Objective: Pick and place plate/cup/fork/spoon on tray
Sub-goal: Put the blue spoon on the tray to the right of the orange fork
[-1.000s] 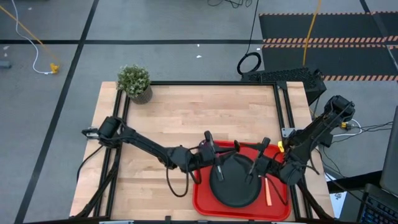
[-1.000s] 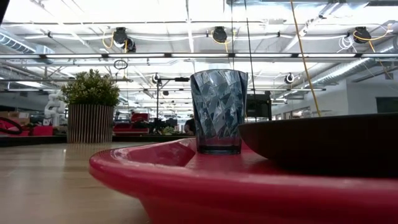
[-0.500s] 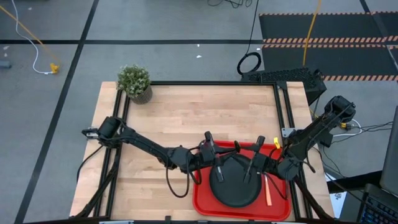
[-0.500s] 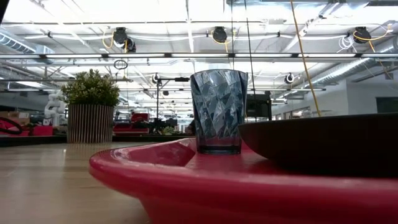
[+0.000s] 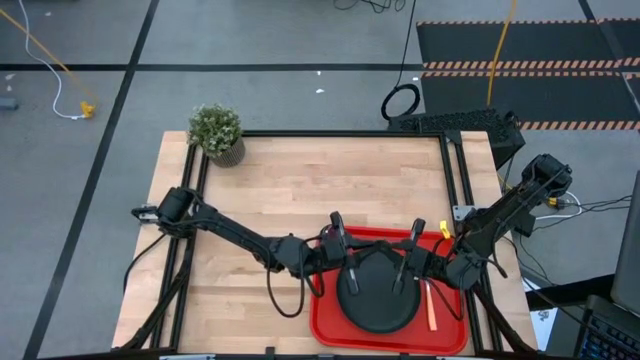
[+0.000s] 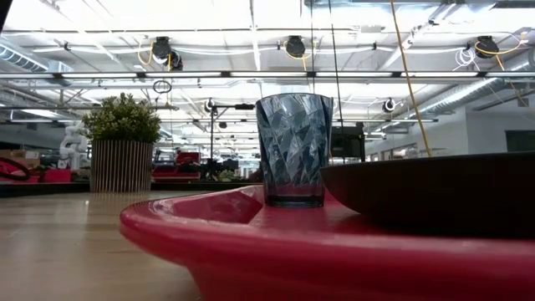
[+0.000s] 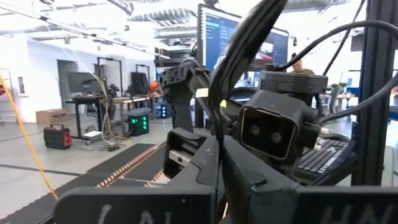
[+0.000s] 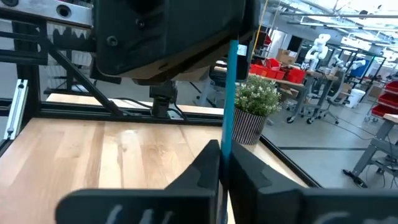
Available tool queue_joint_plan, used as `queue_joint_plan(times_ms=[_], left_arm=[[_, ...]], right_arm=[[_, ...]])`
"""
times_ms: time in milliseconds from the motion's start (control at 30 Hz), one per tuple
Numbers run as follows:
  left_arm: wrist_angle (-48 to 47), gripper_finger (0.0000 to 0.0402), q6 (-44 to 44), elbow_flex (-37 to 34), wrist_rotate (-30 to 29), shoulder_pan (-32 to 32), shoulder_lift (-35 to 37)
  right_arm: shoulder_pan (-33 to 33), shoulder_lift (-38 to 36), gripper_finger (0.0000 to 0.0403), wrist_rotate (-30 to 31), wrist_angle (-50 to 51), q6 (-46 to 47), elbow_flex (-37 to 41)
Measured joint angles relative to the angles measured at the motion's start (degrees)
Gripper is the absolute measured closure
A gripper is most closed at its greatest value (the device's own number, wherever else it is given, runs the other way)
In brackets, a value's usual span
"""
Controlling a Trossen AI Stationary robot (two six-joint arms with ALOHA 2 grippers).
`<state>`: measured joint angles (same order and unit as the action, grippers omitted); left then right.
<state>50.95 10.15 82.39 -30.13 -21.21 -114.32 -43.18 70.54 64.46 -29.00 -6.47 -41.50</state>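
The red tray (image 5: 328, 322) lies at the table's near right. The black plate (image 5: 378, 305) rests flat on it, and the orange-handled fork (image 5: 432, 308) lies on the tray to the plate's right. The glass cup (image 6: 292, 150) stands upright on the tray. My right gripper (image 8: 222, 149) is over the plate's far right part (image 5: 398, 265), shut on the blue-handled spoon (image 8: 229, 93). My left gripper (image 7: 217, 158) faces it over the plate's far left part (image 5: 358, 262), fingers shut, with the spoon's dark end showing between them. My right gripper pinches the spoon's light blue handle (image 8: 228, 134) between its two fingers. The handle runs straight on past the fingertips toward my left gripper. Its far end goes out of sight behind the left gripper's dark body.
A potted plant (image 5: 217, 133) stands at the table's far left corner. The two grippers face each other closely above the plate. Bare wood (image 5: 300, 180) stretches from the tray to the far edge.
My right gripper has gone a little toward the table's left, closer to my left gripper, and has shut on the spoon. The tray, plate, cup and fork have kept still.
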Motion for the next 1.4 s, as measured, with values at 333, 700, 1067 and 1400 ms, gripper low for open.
queue_joint_plan(times_ms=[333,700,1067,1400], left_arm=[[-1.35,0.0365,0.2,0.0,0.11,-0.04,0.04],[-16.34,0.0303,-3.8,-0.02,8.75,-0.22,6.35],[-17.0,0.0298,-8.85,-0.01,28.88,3.79,4.72],[-16.78,0.0239,-3.66,-0.07,34.66,2.22,2.84]], right_arm=[[-1.01,-0.77,0.0402,-0.09,0.56,-0.24,0.02],[-4.92,-9.02,0.0402,-11.1,7.96,5.91,0.0],[-1.92,-11.32,0.0403,-32.67,15.57,15.04,0.0],[1.3,-8.2,0.0403,-43.13,14.38,15.42,0.02]])
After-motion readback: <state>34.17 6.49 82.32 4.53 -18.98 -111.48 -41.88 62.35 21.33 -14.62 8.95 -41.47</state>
